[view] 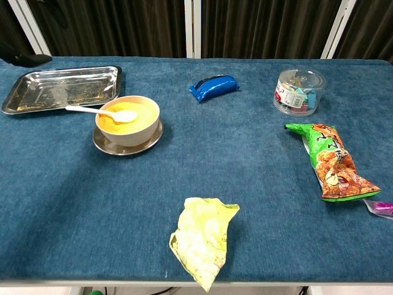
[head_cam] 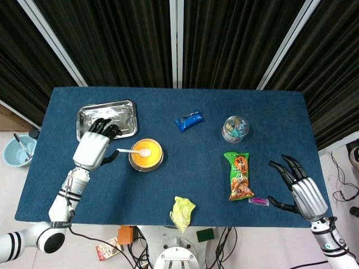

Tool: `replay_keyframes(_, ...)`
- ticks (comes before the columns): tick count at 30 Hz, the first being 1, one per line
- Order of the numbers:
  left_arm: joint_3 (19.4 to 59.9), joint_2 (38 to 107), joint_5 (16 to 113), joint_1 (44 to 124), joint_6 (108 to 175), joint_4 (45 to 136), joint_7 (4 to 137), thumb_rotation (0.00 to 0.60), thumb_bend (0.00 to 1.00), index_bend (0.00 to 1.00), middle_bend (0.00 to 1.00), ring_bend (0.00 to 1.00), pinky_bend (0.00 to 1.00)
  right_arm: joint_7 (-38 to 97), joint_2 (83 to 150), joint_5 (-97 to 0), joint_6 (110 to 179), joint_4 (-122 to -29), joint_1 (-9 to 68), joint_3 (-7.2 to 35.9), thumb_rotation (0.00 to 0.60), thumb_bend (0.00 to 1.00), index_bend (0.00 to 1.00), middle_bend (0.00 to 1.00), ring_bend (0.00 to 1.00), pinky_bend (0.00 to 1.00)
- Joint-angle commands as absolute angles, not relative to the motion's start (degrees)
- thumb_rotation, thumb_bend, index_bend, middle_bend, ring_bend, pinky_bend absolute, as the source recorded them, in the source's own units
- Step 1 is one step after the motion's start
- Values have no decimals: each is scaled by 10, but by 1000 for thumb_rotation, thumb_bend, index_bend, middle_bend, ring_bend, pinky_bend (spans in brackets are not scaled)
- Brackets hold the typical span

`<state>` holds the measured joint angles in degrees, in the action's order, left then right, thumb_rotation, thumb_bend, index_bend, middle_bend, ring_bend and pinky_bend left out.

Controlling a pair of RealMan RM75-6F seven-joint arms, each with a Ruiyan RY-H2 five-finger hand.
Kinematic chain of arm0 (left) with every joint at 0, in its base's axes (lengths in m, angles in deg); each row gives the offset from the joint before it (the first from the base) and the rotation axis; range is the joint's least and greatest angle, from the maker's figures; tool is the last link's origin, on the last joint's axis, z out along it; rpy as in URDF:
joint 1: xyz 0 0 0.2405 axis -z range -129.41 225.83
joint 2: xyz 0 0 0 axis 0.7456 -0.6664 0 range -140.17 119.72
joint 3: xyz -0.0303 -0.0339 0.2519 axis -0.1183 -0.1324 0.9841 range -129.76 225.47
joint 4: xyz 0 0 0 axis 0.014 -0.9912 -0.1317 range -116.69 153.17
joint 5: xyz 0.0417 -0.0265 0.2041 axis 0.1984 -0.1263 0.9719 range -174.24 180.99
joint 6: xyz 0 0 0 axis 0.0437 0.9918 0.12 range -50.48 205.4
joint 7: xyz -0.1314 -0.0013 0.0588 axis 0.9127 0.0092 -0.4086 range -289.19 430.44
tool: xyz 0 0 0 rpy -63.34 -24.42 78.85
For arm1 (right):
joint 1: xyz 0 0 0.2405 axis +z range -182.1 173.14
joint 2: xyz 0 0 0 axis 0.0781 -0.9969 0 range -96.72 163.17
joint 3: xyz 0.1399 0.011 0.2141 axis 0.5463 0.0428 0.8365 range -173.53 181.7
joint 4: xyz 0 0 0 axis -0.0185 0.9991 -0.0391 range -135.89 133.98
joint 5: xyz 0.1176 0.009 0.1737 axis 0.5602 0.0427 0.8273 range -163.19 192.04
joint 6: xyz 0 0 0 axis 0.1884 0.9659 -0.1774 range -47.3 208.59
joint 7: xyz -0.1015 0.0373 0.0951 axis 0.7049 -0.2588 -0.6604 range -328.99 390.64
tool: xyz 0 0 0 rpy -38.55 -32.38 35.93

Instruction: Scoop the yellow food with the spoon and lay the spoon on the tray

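Step in hand, as I judge it: take the spoon handle with my left hand (head_cam: 94,147), which hovers just left of the bowl with its fingers loosely curled over the tray edge and nothing in them. To do it well I want a thumb-and-finger pinch on the free end of the handle, then a shallow dip and a level lift so the load stays put on the way to the tray. Near edge: a crumpled pale-yellow wrapper (view: 201,240), thin and crinkly. Right side: my right hand (head_cam: 299,188) hangs with fingers spread, holding nothing, beside a glossy green-and-orange snack bag (view: 330,159). Mid-table: the white plastic spoon (view: 105,112) rests with its head in the yellow food (view: 126,114), handle jutting left over the rim of a smooth round bowl (view: 132,131) on a metal saucer. Farther back: the shiny, scuffed steel tray (view: 61,88), a blue foil packet (view: 214,86), a clear lidded tub (view: 299,92).
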<state>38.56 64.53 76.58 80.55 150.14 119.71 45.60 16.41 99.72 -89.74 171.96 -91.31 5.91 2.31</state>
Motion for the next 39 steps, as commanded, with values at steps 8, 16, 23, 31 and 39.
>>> replay_keyframes(8, 372, 701, 627, 852, 1426, 1155, 355, 600, 251, 408, 270, 138, 139, 163, 996, -894, 1710, -914, 67, 27, 600, 185, 106, 191, 0, 90)
replay_keyframes(16, 372, 749, 554, 877, 1409, 1120, 306, 600, 260, 452, 271, 138, 141, 162, 999, -892, 1703, -913, 72, 27, 600, 185, 106, 191, 0, 90)
replay_keyframes(23, 369, 778, 530, 890, 1411, 1096, 301, 600, 286, 465, 272, 138, 140, 157, 1001, -891, 1702, -908, 73, 26, 600, 184, 106, 191, 0, 90)
replay_keyframes(31, 368, 783, 506, 900, 1408, 1087, 295, 600, 317, 467, 271, 138, 139, 150, 1003, -886, 1702, -901, 74, 26, 600, 182, 106, 191, 0, 90)
replay_keyframes(39, 376, 786, 499, 902, 1408, 1081, 298, 600, 345, 489, 272, 138, 139, 147, 1005, -885, 1701, -899, 77, 27, 600, 181, 106, 191, 0, 90)
